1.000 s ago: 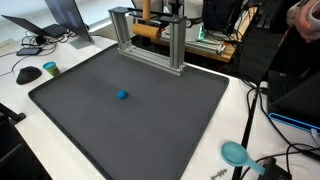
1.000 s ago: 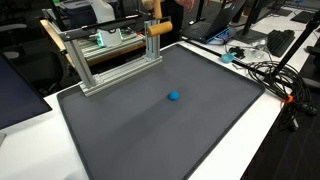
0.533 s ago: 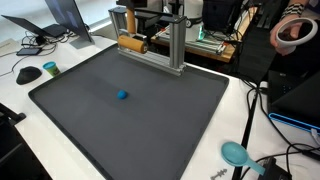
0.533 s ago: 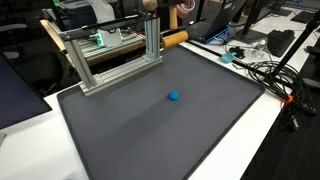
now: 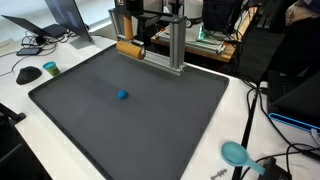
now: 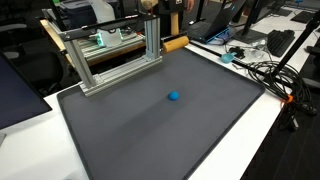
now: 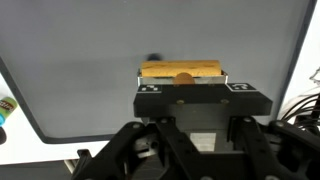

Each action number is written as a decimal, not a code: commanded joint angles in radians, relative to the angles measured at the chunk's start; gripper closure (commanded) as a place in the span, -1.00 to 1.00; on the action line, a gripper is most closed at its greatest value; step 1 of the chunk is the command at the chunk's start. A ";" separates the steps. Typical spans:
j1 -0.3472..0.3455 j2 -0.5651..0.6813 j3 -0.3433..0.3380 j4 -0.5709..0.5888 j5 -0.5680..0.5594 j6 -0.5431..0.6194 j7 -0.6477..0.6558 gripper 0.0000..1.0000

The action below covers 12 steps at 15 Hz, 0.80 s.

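My gripper (image 7: 183, 80) is shut on the upright handle of a tan wooden roller (image 7: 182, 71), whose cylinder hangs crosswise below the fingers. In an exterior view the cylinder (image 5: 128, 46) hangs low at the far edge of the dark grey mat (image 5: 170, 125), in front of the aluminium frame (image 5: 176, 45), with the gripper (image 5: 129, 38) just above it. In an exterior view the cylinder (image 6: 175, 43) shows to the right of the frame's post (image 6: 152, 40); the gripper is mostly hidden there. A small blue ball (image 5: 122, 96) lies alone near the middle of the mat (image 6: 150, 135), and shows in both exterior views (image 6: 174, 97).
A teal round object (image 5: 234, 153) lies off the mat at the near corner. A mouse (image 5: 50, 68) and a laptop (image 5: 65, 15) sit on the white table beside the mat. Cables (image 6: 262, 70) run along the table edge.
The gripper has carried the wooden cylinder down and sideways, from above the frame to just over the mat's far edge. The blue ball has not moved.
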 commanded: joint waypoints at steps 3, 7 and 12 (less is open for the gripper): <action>0.004 0.044 -0.014 0.022 0.010 0.021 0.011 0.57; 0.001 0.116 -0.027 0.031 0.005 0.099 0.027 0.57; 0.005 0.228 -0.042 0.066 0.001 0.177 0.038 0.57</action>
